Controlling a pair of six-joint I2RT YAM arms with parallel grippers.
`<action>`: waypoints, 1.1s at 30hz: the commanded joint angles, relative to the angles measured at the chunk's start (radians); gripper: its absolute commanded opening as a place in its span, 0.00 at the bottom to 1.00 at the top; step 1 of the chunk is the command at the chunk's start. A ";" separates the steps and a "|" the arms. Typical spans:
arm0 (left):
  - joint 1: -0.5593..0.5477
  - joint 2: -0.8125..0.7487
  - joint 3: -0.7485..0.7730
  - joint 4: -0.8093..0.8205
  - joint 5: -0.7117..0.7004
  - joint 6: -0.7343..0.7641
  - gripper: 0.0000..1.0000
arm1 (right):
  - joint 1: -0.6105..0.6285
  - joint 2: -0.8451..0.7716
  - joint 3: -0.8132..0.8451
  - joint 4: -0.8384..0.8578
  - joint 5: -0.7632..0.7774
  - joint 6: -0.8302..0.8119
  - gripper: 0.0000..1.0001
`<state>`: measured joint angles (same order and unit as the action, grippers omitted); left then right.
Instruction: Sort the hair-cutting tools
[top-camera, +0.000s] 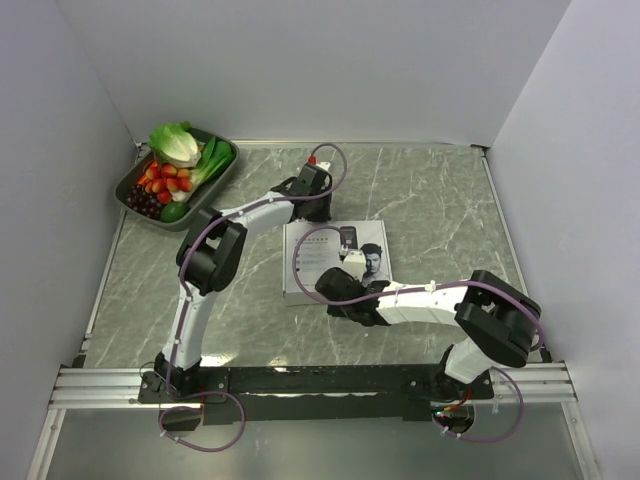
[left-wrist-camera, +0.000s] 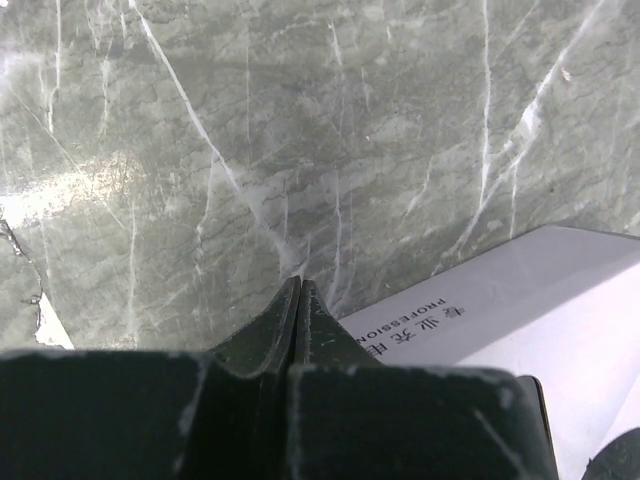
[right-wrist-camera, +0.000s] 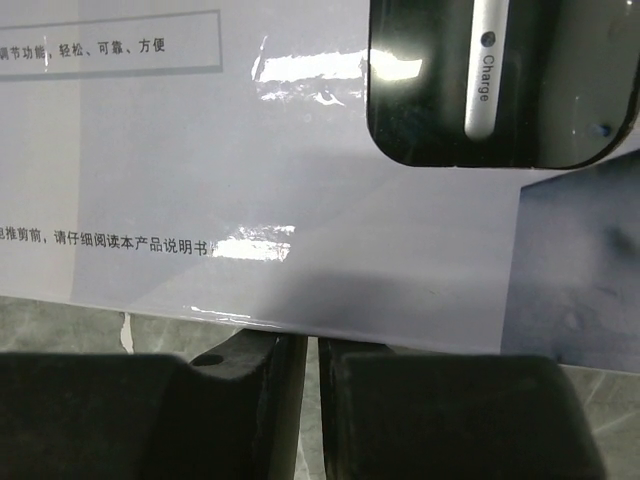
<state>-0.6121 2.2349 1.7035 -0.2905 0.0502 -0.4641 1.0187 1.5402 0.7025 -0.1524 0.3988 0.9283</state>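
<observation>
No real hair clipper or black attachments show in any view; only a printed clipper picture (right-wrist-camera: 490, 80) on the white cardboard box (top-camera: 318, 258). My left gripper (top-camera: 318, 205) is shut and empty, low over the marble table just beyond the box's far edge; in the left wrist view its tips (left-wrist-camera: 297, 287) meet beside the box (left-wrist-camera: 520, 300). My right gripper (top-camera: 332, 287) sits at the box's near edge; in the right wrist view its jaws (right-wrist-camera: 312, 345) stand nearly together with a thin slit, their tips hidden under the box's edge (right-wrist-camera: 300, 180), holding nothing I can see.
A dark tray (top-camera: 226, 172) of lettuce, strawberries, grapes and greens stands at the far left corner. Grey walls close in the table on the left, back and right. The metal rail with the arm bases runs along the near edge.
</observation>
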 joint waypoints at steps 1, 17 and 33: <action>-0.124 -0.001 -0.140 -0.343 0.169 0.031 0.01 | -0.058 0.066 -0.017 -0.114 0.250 -0.028 0.15; -0.138 -0.043 -0.125 -0.343 0.011 -0.001 0.01 | -0.016 -0.032 -0.014 -0.156 0.210 -0.031 0.15; -0.138 -0.721 -0.519 -0.144 -0.388 -0.194 0.31 | 0.027 -0.429 0.014 -0.328 0.196 -0.199 0.55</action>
<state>-0.7578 1.6588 1.2541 -0.4507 -0.2314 -0.5980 1.0500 1.1893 0.6258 -0.4496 0.5385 0.8402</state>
